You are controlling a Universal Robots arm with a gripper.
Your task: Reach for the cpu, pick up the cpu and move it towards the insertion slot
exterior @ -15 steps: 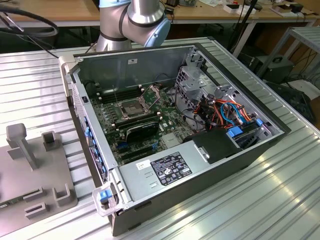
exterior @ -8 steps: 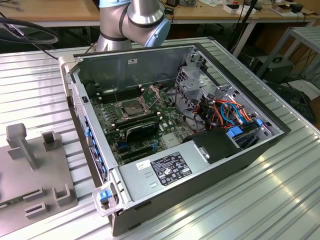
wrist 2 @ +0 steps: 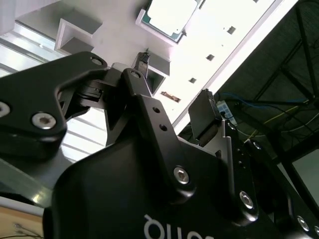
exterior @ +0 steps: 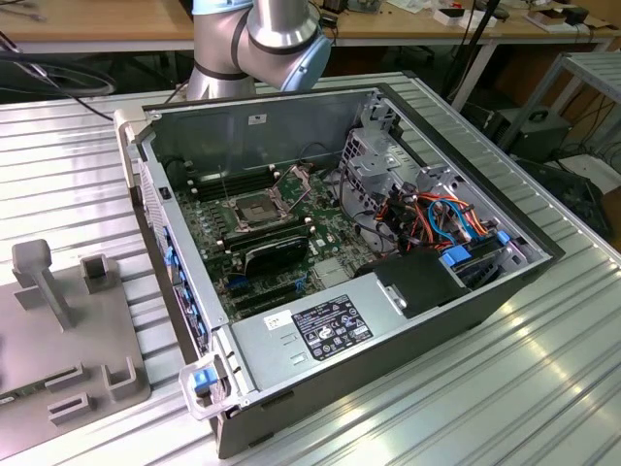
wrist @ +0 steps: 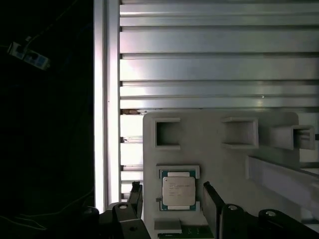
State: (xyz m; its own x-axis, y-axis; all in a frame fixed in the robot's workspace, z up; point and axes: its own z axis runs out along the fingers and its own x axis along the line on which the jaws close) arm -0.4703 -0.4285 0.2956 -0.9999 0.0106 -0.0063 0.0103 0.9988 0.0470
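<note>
One open computer sits on the bench in the exterior view. Its insertion slot is inside, on the green board. The arm stands behind.

In the second wrist view, the jaws are wide apart and hold nothing. The cpu lies ahead of them in a grey holder.

In the first wrist view, the cpu rests in its holder, between the two jaw tips. They do not seem to touch it.

I think this is the reaching step. Grabbing calls for a straight drop and a gentle squeeze.
</note>
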